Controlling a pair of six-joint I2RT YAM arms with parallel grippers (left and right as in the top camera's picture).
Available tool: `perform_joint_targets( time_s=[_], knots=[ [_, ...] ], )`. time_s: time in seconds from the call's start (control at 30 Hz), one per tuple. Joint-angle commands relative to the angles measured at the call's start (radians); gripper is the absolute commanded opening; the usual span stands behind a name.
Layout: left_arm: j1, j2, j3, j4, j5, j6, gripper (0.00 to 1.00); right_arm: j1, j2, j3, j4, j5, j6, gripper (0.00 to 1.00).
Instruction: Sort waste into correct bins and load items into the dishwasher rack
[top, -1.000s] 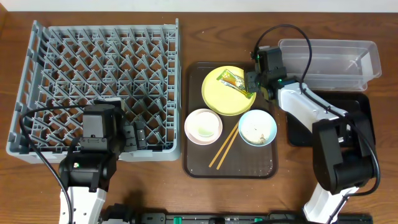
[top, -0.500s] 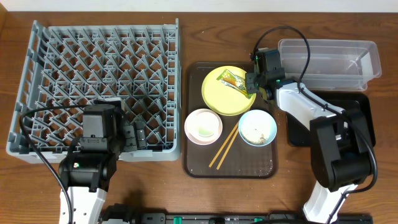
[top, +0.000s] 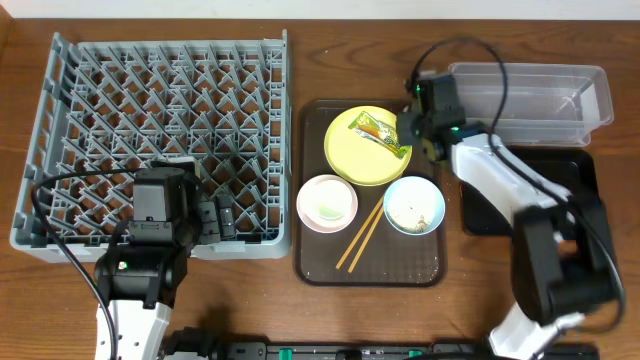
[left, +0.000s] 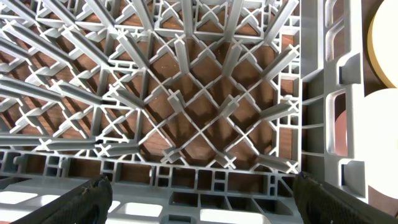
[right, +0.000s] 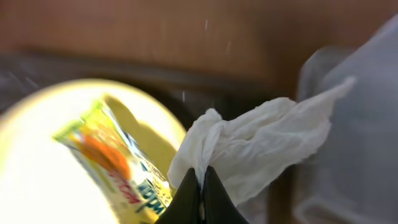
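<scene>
Table (top: 300, 50): large grey plastic grid rack (top: 160, 120) at left. Brown serving tray (top: 400, 262) right of it, carrying round yellow plate (top: 350, 160) at rear, green-yellow snack wrapper (top: 380, 133) on it; pinkish-white bowl (top: 327, 202) front left, light blue bowl (top: 414, 205) front right, wooden chopsticks (top: 362, 234) between. Clear plastic tub (top: 540, 100) rear right; shallow black tray (top: 577, 165) before it. Crumpled white paper (right: 261, 146) in right gripper (right: 200, 190), between plate and tub.

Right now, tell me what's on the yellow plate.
A green-yellow snack wrapper lies on the yellow plate. The right tool, pinching crumpled white paper, hides its right rim.
</scene>
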Motion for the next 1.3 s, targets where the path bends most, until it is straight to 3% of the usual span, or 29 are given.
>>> perform_joint_targets(
  time_s=[0.0,0.37,0.43,0.5,0.57,0.6,0.8,0.87,1.03,1.13,1.27],
  knots=[
    [0.004,-0.002,0.026,-0.002,-0.004,-0.009,0.94,-0.026,-0.155,0.007,0.007,0.104,0.004,0.01],
    [0.004,-0.002,0.026,-0.002,-0.004,-0.009,0.94,-0.189,-0.232,0.006,-0.009,0.211,0.005,0.04],
    [0.004,-0.002,0.026,-0.002,-0.004,-0.009,0.94,-0.214,-0.224,0.006,-0.015,0.206,0.005,0.16],
    [0.004,-0.002,0.026,-0.001,-0.004,-0.009,0.94,-0.23,-0.212,0.006,-0.021,0.188,0.004,0.37],
    [0.004,-0.002,0.026,-0.001,-0.004,-0.009,0.94,-0.237,-0.207,0.006,-0.027,0.142,0.004,0.64],
    [0.004,-0.002,0.026,-0.002,-0.004,-0.009,0.94,-0.238,-0.207,0.006,-0.03,0.114,0.004,0.68],
    [0.004,-0.002,0.026,-0.002,-0.004,-0.009,0.94,-0.2,-0.208,0.006,-0.034,-0.124,-0.032,0.68],
    [0.004,-0.002,0.026,-0.002,-0.004,-0.009,0.94,-0.173,-0.208,0.006,-0.043,-0.122,-0.041,0.72],
    [0.004,-0.002,0.026,-0.002,-0.005,-0.009,0.94,-0.123,-0.208,0.006,-0.072,-0.006,-0.041,0.72],
    [0.004,-0.002,0.026,-0.002,-0.004,-0.009,0.94,-0.101,-0.208,0.006,-0.076,-0.043,-0.048,0.73],
    [0.004,-0.002,0.025,-0.002,-0.004,-0.009,0.94,-0.059,-0.206,0.006,-0.098,-0.142,-0.168,0.71]
  ],
)
